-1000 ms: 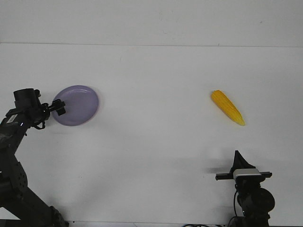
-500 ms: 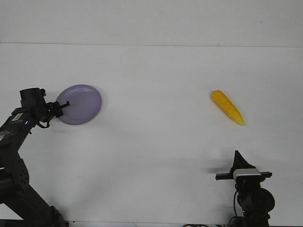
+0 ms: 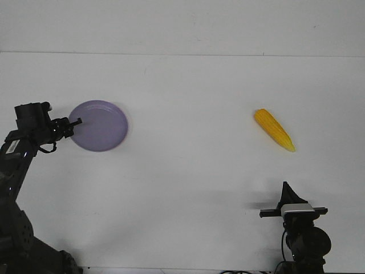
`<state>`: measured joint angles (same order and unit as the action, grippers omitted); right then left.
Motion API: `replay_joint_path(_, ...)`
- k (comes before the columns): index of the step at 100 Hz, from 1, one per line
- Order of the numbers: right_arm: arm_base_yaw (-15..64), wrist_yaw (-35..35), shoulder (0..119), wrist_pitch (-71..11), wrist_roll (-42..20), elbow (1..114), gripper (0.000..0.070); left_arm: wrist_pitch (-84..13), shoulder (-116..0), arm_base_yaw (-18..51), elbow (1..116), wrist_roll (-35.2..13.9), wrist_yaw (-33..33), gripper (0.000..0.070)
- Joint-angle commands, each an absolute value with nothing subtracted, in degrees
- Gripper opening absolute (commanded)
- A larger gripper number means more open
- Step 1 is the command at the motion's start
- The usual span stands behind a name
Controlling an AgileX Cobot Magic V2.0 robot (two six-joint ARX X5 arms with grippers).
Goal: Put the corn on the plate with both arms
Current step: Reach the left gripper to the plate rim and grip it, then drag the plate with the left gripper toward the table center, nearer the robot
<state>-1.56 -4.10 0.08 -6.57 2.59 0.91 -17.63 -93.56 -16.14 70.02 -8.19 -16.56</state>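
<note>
Only left gripper [image 3: 74, 123] fingertips reach plate [image 3: 101, 127].

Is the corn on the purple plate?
No, the corn lies on the bare table far over on the right side, while the plate sits on the left side with nothing in it.

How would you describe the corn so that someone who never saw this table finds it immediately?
Look at the white table and go to its right half, far from the purple plate on the left. The corn lies there alone, ahead of the right gripper. It is the only yellow-orange object, long and tapered, with its pointed tip toward the robot.
</note>
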Motion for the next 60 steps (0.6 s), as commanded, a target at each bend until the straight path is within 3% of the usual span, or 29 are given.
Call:
replay_joint_path(1,-1.6,-4.1,0.1,-6.0,2.8,0.7,0.0000,-18.5,-90.6,-15.9,71.0,-8.7,-19.6,0.0007)
replay_joint_path(26,-1.6,-4.1,0.1,-6.0,2.8,0.7,0.0000,-26.2,-79.3,-9.9,70.7,-9.2,-20.1,0.0006)
replay_joint_path(60,-1.6,-4.1,0.1,-6.0,2.8,0.7,0.0000,-23.7,-75.2,9.9,57.0,-12.2,-20.0,0.0007)
